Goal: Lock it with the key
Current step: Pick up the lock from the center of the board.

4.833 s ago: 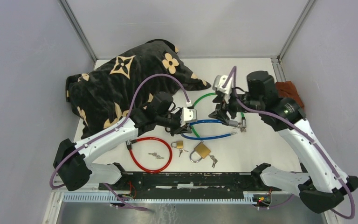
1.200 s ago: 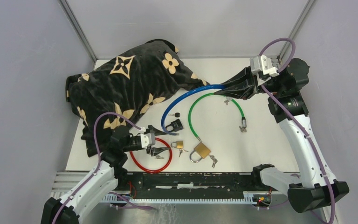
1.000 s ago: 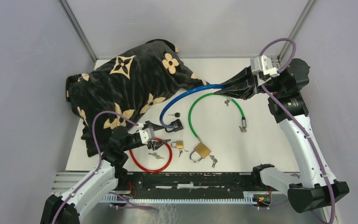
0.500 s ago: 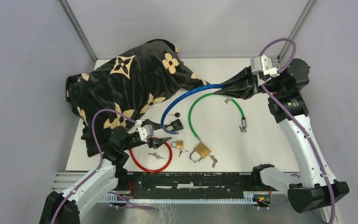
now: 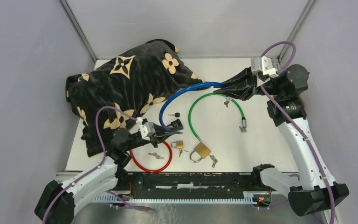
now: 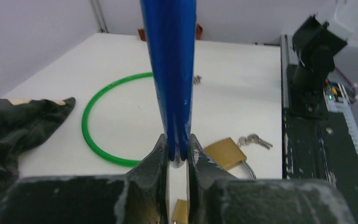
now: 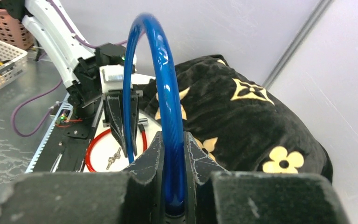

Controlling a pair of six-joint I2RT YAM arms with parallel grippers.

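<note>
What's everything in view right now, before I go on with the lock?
blue cable lock: one, blue, arched above mid-table, held at both ends
green cable lock: one, green, lying open at the table's centre
red cable lock: one, red, looped at front left
padlocks: three, two brass, front centre, the small one left of the large, and one black just behind them
black-headed key: one, beside the blue cable's near end
small keys: about four bunches, silver, by the red loop, the padlocks and the green cable
cloth: one, black with beige flowers, far left
table: one, white
left gripper: shut on the blue cable's near end
right gripper: shut on its far end
</note>
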